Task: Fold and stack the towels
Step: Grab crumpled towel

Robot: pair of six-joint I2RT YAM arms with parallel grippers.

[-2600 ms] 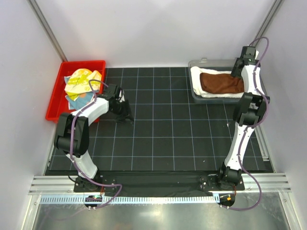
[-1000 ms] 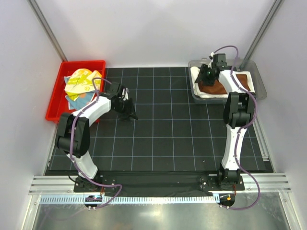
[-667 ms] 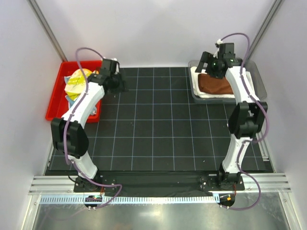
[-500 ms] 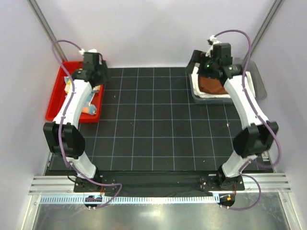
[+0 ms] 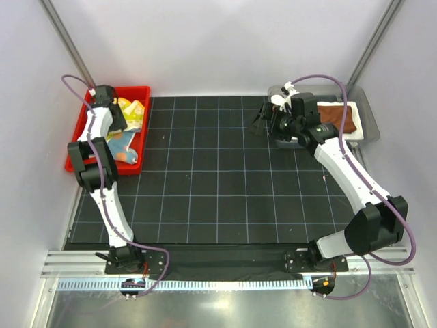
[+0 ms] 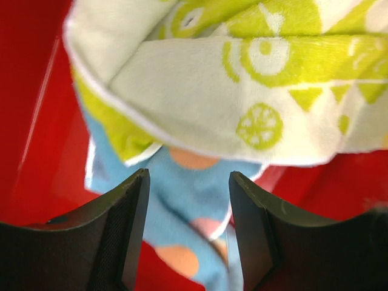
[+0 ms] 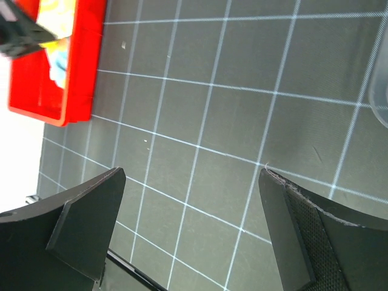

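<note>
The yellow towel with green print (image 5: 131, 112) lies crumpled in the red bin (image 5: 76, 150), on top of the light blue towel with orange spots (image 5: 123, 146). My left gripper (image 5: 113, 117) hangs open just above both. In the left wrist view its fingers straddle the blue towel (image 6: 185, 200) below the yellow towel (image 6: 242, 73). The rust-brown towel (image 5: 338, 115) lies on the white towel (image 5: 358, 132) in the grey tray (image 5: 369, 109). My right gripper (image 5: 263, 117) is open and empty, left of the tray over the mat (image 7: 200, 151).
The black gridded mat (image 5: 225, 184) covers the table between the bin and the tray. The right wrist view shows the red bin (image 7: 60, 66) far off and the grey tray's rim (image 7: 382, 91) at its right edge. White walls stand on three sides.
My left arm swung from the mat up and left to hover over the red bin. My right arm came off the tray and moved left over the mat.
</note>
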